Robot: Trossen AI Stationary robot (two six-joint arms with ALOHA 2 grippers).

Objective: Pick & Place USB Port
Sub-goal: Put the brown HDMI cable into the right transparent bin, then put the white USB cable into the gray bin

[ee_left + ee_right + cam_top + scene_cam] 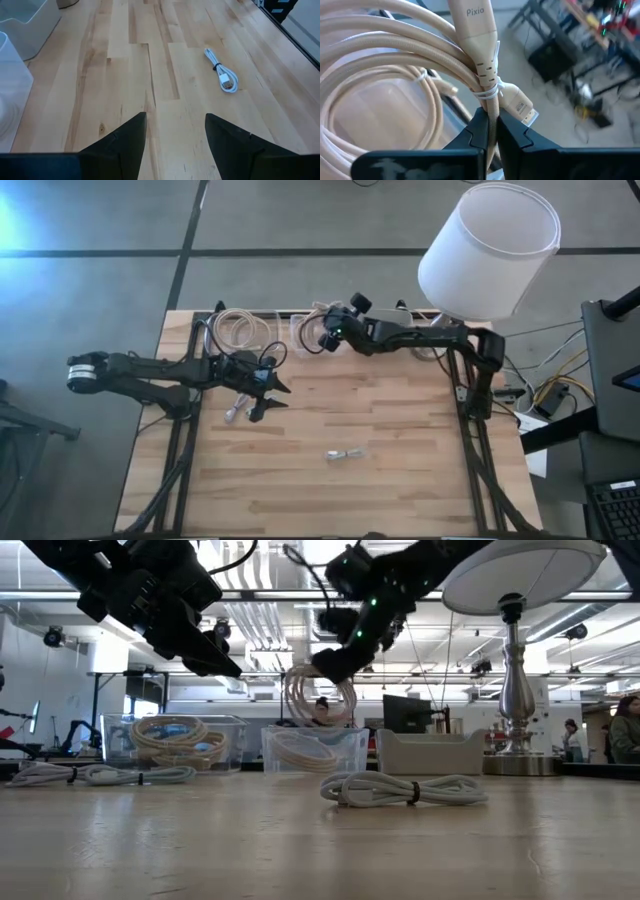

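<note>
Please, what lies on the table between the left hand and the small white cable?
Nothing: in the left wrist view only bare wood lies between the open left hand and the white cable. The high view agrees.

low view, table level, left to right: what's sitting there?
Loose white cable → clear bin of coiled cables → middle clear bin, beige cable coil hanging above it in the shut right gripper → bundled white cable → grey tray → lamp base.
</note>
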